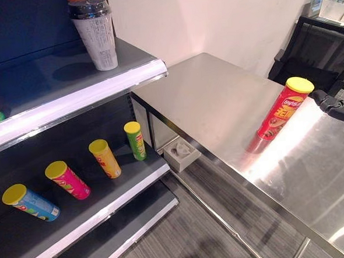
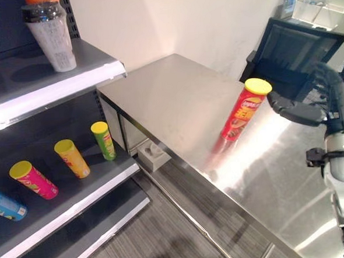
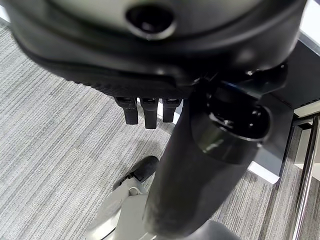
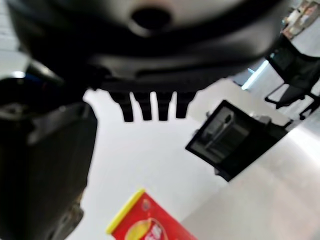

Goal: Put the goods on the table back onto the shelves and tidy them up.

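**Red can waits on the table, right hand held open beside it**

One item is left on the steel table [image 1: 217, 103]: a red can [image 1: 281, 115] with a yellow lid, stood upright near the far right part of the surface. It is well apart from the shelves [image 1: 70, 94], so it is judged to be the thing still to be put back.

The right hand [image 2: 302, 106] is held just beside the can's top, on the side away from the shelves, with a gap between them. Its fingers [image 4: 150, 107] are stretched out and nothing is gripped; this is judged to be a hand readied for closing round the can.

The left hand [image 3: 150, 107] is hung low over the grey carpet, its fingers relaxed and empty, and is judged idle.

On the middle shelf four smaller cans are set in a row, all standing upright: blue [image 1: 31, 203], pink [image 1: 67, 180], orange [image 1: 105, 158] and green [image 1: 135, 140]. Room is left beside them, where the red can could be placed. On the top shelf a tall bottle [image 1: 94, 29] with an orange cap is stood.
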`<state>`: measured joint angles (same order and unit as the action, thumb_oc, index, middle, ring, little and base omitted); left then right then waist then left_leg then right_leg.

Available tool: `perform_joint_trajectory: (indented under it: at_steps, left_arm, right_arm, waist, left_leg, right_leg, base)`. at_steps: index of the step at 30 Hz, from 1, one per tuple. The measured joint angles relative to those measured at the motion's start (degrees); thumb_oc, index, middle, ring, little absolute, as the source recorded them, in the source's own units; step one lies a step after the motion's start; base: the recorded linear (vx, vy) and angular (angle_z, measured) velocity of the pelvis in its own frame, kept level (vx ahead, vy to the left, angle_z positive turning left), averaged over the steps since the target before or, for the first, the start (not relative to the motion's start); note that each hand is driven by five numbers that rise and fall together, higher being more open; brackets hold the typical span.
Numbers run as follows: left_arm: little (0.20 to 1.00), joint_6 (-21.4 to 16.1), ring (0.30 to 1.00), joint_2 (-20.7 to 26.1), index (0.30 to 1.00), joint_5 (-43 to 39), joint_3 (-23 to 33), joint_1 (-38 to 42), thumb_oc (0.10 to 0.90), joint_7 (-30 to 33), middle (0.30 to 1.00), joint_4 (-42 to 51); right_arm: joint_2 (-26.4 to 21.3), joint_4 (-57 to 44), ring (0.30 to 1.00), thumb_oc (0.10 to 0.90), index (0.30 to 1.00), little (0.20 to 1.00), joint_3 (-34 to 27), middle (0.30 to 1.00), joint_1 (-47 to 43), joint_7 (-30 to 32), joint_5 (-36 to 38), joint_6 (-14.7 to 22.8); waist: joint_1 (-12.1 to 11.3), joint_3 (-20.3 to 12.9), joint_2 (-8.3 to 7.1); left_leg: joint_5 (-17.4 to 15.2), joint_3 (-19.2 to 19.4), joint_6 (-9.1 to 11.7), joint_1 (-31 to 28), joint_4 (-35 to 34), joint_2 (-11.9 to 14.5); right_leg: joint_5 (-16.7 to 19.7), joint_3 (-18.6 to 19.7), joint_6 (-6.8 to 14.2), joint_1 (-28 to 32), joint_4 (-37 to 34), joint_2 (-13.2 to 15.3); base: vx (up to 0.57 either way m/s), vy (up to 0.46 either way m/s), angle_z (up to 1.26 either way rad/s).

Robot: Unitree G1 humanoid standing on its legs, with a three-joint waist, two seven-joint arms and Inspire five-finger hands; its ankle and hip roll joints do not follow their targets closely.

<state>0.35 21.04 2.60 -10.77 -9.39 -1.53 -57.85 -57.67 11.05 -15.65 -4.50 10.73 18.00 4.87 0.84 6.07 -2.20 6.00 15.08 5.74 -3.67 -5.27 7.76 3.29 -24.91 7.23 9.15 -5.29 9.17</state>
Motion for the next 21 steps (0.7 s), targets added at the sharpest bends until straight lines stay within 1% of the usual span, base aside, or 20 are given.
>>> perform_joint_trajectory:
  at_steps: [7, 11, 15, 17, 21]
  left_arm:
    - [0.900, 0.0, 0.900, 0.0, 0.900, 0.4, 0.0, -0.1, 0.800, 0.0, 0.900, 0.0]
    - [0.900, 0.0, 0.900, 0.0, 0.900, 0.4, 0.1, -0.1, 0.800, 0.0, 0.900, 0.0]
    - [0.900, 0.0, 0.900, 0.0, 0.900, 0.9, 0.1, -0.2, 0.800, 0.0, 0.900, 0.0]
    - [0.900, 0.0, 0.900, 0.0, 0.900, 1.7, 0.1, -0.2, 0.800, 0.0, 0.900, 0.0]
    - [0.900, 0.0, 0.900, 0.0, 0.900, 2.0, 0.1, 0.0, 0.800, 0.0, 0.900, 0.1]
  right_arm:
    - [0.0, 0.1, 0.900, 0.800, 0.900, 0.900, 0.0, 0.900, 0.0, -0.3, -2.2, 0.0]
    - [0.0, 2.1, 0.900, 0.800, 0.900, 0.900, 0.0, 0.900, 0.0, -0.4, -3.5, -0.1]
    - [4.2, 2.3, 0.900, 0.800, 0.900, 0.900, 0.0, 0.900, 1.0, -0.4, -5.3, -0.7]
    - [5.2, 2.3, 0.900, 0.800, 0.900, 0.900, 0.0, 0.900, 1.3, -0.4, -6.0, -1.5]
    - [5.6, 3.4, 0.900, 0.800, 0.900, 0.900, 0.0, 0.900, 1.6, -0.4, -6.2, -2.2]
  waist:
    - [0.0, 0.0, 0.05]
    - [-0.1, 0.0, -0.03]
    - [0.0, 0.0, -0.11]
    - [0.0, 0.0, -0.10]
    - [-0.1, 0.0, -0.12]
  left_leg:
    - [0.2, 0.0, 0.0, 0.0, 0.0, 0.1]
    - [0.2, 0.0, 0.0, 0.0, 0.0, 0.1]
    - [0.2, 0.0, 0.0, -0.1, 0.0, 0.1]
    - [0.2, -0.1, -0.1, -0.1, 0.0, 0.1]
    - [0.3, -0.3, -0.1, 0.0, 0.0, 0.0]
  right_leg:
    - [0.0, 0.0, 0.0, 0.0, 0.0, 0.0]
    - [0.0, 0.0, 0.0, 0.0, 0.0, -0.1]
    - [0.0, 0.0, 0.0, 0.1, 0.0, -0.1]
    - [0.0, -0.1, 0.0, 0.1, 0.0, -0.1]
    - [0.0, -0.2, 0.0, 0.2, 0.0, -0.1]
  base:
    - [0.00, 0.000, 0.00]
    - [0.00, 0.000, 0.00]
    - [0.00, 0.000, 0.00]
    - [0.00, 0.000, 0.00]
    - [0.00, 0.000, 0.00]
